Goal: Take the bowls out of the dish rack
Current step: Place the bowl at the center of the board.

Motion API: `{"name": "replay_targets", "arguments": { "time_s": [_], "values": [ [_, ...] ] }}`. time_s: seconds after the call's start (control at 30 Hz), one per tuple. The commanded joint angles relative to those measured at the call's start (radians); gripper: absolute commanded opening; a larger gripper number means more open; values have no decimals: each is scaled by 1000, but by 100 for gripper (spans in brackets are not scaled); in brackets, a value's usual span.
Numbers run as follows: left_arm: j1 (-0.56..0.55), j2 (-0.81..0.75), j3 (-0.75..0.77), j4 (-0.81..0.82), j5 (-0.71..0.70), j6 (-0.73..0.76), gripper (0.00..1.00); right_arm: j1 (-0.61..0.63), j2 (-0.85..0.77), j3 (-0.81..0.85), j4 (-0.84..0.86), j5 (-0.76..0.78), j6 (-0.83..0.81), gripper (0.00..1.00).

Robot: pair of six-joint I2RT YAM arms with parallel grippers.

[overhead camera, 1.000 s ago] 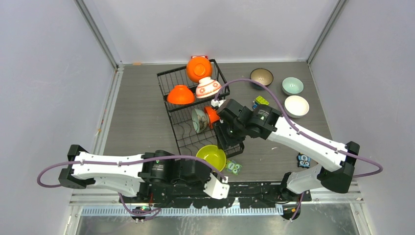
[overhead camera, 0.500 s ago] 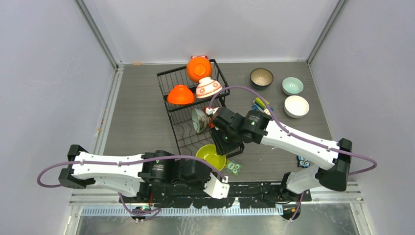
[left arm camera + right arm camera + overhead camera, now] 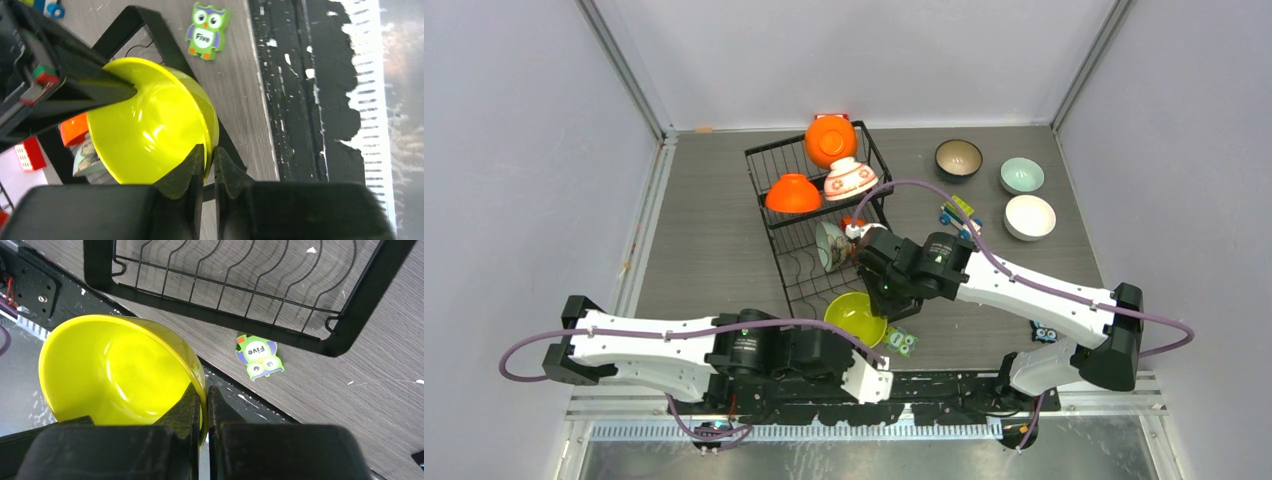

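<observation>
Crowding is found at the near right corner of the dish rack [image 3: 809, 270], where the lime green bowl [image 3: 854, 318] is held over the black frame bar; whether the bar is touched cannot be told. From the left, the left arm [image 3: 654, 350] is laid along the near edge of the table [image 3: 714, 250], and the left gripper [image 3: 209, 161] is clenched on the bowl's near rim. The far rim is pinched by the right gripper [image 3: 204, 400], its jaws closed on the wall. The rack's near section is partly covered by the right arm [image 3: 1024, 285], and a small orange object [image 3: 854, 221] is mostly hidden behind its wrist. Just right of the bowl a green owl card [image 3: 901, 342] is laid flat on the table. Further right, toy blocks [image 3: 958, 210] are seen beside the arm, and a blue owl figure [image 3: 1044, 329] is half hidden under the forearm.

In the rack's far section an orange bowl [image 3: 793, 193] is overturned at the left, a second orange bowl [image 3: 831, 140] is tipped at the far edge, base showing, and a floral bowl [image 3: 850, 179] is overturned at the right. In the near section a patterned bowl [image 3: 829, 246] is stood on edge among the dividers. Well apart to the right, a dark brown bowl [image 3: 958, 157], a pale mint bowl [image 3: 1022, 175] and a white bowl [image 3: 1030, 216] are set upright on the table.
</observation>
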Motion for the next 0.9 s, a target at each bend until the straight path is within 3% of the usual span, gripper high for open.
{"name": "replay_targets", "arguments": {
  "time_s": [0.0, 0.07, 0.13, 0.23, 0.27, 0.3, 0.57, 0.7, 0.77, 0.87],
  "values": [
    [-3, -26, -12, 96, -177, -59, 27, 6, -87, -9, 69, 67, 63, 1],
    [-3, -28, -15, 110, -248, -101, 45, 6, -110, -16, 80, 110, 74, 1],
    [-3, -31, -14, 122, -326, -164, 57, 7, -136, -18, 86, 170, 88, 1],
    [-3, -38, -10, 122, -405, -254, 67, 5, -186, -41, 107, 259, 112, 1],
    [-3, -43, -13, 124, -406, -279, 94, 5, -205, -52, 117, 283, 123, 1],
    [-3, -48, -15, 130, -407, -311, 99, 5, -229, -63, 126, 309, 131, 1],
    [24, -127, -60, 296, -417, -686, 100, 6, -349, -150, 173, 471, 178, 1],
    [147, -199, -81, 294, -456, -1020, 100, 6, -380, -184, 171, 511, 202, 1],
    [242, -234, -102, 280, -404, -1184, 100, 6, -389, -200, 169, 517, 212, 1],
    [294, -238, -114, 256, -372, -1357, 100, 5, -393, -217, 166, 524, 226, 1]
  ]
}}
